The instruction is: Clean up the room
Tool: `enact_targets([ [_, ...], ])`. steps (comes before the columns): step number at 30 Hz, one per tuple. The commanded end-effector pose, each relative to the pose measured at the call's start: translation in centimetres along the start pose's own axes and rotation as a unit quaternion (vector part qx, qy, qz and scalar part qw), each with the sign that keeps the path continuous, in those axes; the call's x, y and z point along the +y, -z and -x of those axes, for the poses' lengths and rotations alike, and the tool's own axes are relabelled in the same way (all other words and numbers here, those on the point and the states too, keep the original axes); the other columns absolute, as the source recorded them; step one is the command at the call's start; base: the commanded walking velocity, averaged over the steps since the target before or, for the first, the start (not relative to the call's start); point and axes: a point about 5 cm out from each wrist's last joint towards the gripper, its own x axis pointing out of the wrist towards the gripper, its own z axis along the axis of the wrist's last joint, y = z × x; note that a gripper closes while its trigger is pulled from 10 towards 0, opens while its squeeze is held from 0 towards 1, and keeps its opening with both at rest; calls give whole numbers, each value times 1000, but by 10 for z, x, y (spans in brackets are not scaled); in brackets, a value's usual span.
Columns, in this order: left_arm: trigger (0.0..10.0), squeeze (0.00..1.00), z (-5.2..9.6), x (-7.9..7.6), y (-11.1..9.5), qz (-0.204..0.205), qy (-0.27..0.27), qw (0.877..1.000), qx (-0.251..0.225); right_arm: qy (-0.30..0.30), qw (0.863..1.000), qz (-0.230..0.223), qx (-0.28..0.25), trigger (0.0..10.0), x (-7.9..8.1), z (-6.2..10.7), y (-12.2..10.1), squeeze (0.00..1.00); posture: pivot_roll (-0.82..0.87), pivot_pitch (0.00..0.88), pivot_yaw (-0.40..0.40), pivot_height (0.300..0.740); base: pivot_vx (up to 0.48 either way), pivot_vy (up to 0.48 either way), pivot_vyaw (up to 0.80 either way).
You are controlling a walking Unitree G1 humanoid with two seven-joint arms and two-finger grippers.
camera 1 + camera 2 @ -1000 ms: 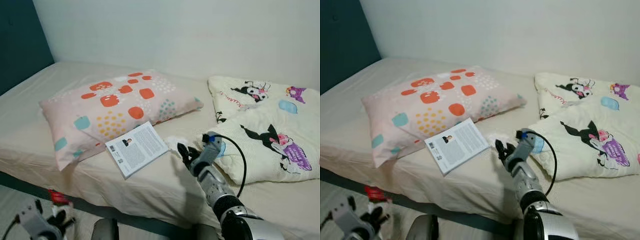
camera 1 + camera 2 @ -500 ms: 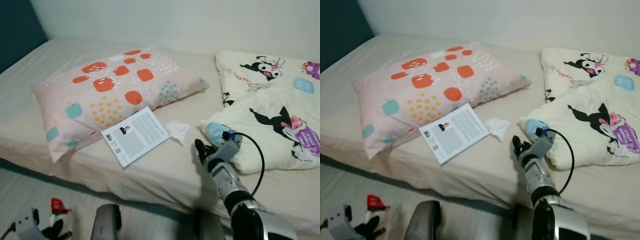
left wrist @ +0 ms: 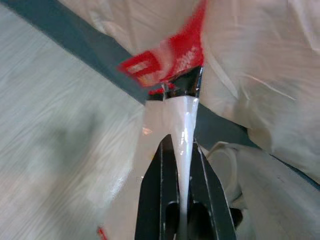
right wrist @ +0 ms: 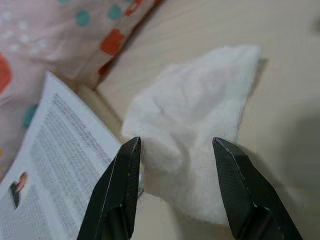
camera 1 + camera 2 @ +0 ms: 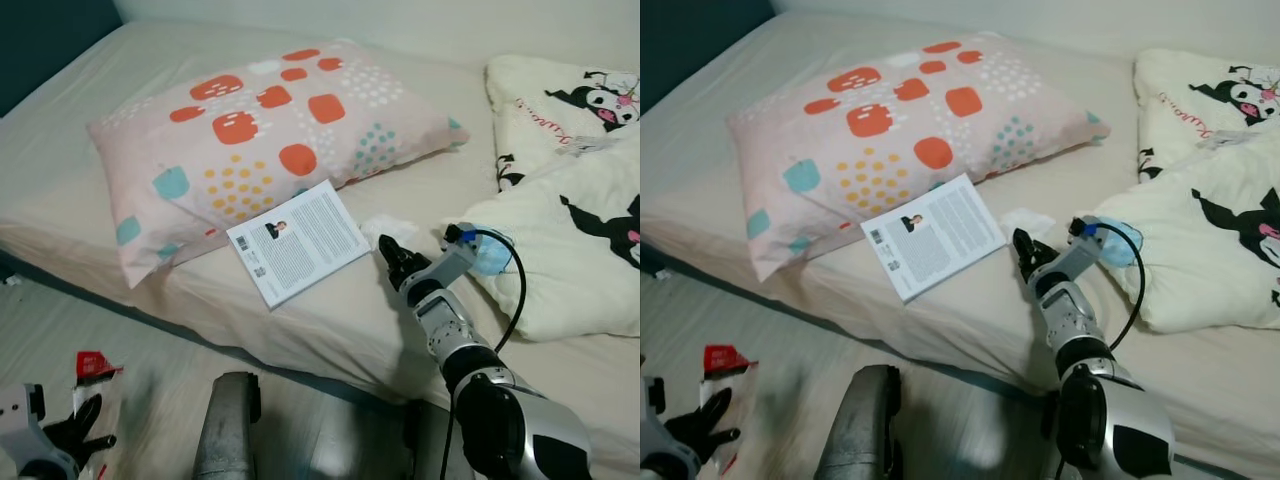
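From the head cameras, our right gripper (image 5: pixel 389 250) reaches over the bed (image 5: pixel 60 190) to a crumpled white tissue (image 5: pixel 388 226) lying between the closed book (image 5: pixel 298 240) and the cartoon-print blanket (image 5: pixel 590 240), in front of the spotted pillow (image 5: pixel 260 130). Down at floor level our left gripper (image 5: pixel 85 425) holds a red-and-white wrapper (image 5: pixel 92 364).

In the left wrist view, the fingers are pinched together on the white part of the wrapper (its red top (image 3: pixel 167 55) sits just beyond the tips).

In the right wrist view, the fingers (image 4: pixel 120 185) stand spread on either side of the tissue (image 4: pixel 195 135), nothing gripped yet; the book's corner (image 4: pixel 55 165) lies just beside one finger.

We judge the risk to be that finger catching the book's cover along with the tissue, or the soft tissue slipping out of a shallow pinch.

Half a second ago this gripper was already close to the tissue; now it is touching or just short of it.
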Motion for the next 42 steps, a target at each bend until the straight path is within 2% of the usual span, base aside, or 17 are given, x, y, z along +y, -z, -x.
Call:
enact_targets([
  [1,10000,0,12,-2,1,8,-1,1000,11,23,1000,-17,0,10000,-6,1,-2,0,446,464,30,556,0,0,0],
  [7,10000,0,19,-6,-8,0,9,1000,12,39,999,-18,-12,10000,-6,-2,-12,0,452,482,34,556,0,0,0],
  [8,10000,0,28,-8,-13,-6,12,1000,19,60,998,-13,-30,10000,-9,-3,-26,0,453,505,39,556,0,0,0],
  [16,10000,0,40,-13,-15,-11,14,999,35,69,997,-1,-38,10000,-11,-4,-35,0,461,526,42,556,0,0,0],
  [17,10000,0,44,-17,-17,-12,16,999,40,57,998,24,-27,118,-8,-5,-35,0,469,539,44,556,0,0,0],
  [20,10000,0,48,-19,-20,-13,17,999,42,42,997,59,-15,0,-1,-8,-34,0,470,549,47,556,0,0,0],
  [29,10000,0,53,-22,-25,-15,13,998,52,15,996,85,-18,0,9,-13,-42,0,471,562,44,556,0,0,0],
  [35,10000,0,53,-26,-24,-11,13,998,55,-41,997,46,-37,0,19,-15,-45,0,469,561,42,556,0,0,0],
  [38,10000,0,49,-29,-15,-2,12,998,59,-115,990,-46,-67,0,28,-14,-46,0,425,531,19,556,0,0,0],
  [42,10000,0,43,-31,-10,5,14,998,59,-143,983,-79,-89,0,30,-13,-48,0,404,514,5,556,0,0,0],
])
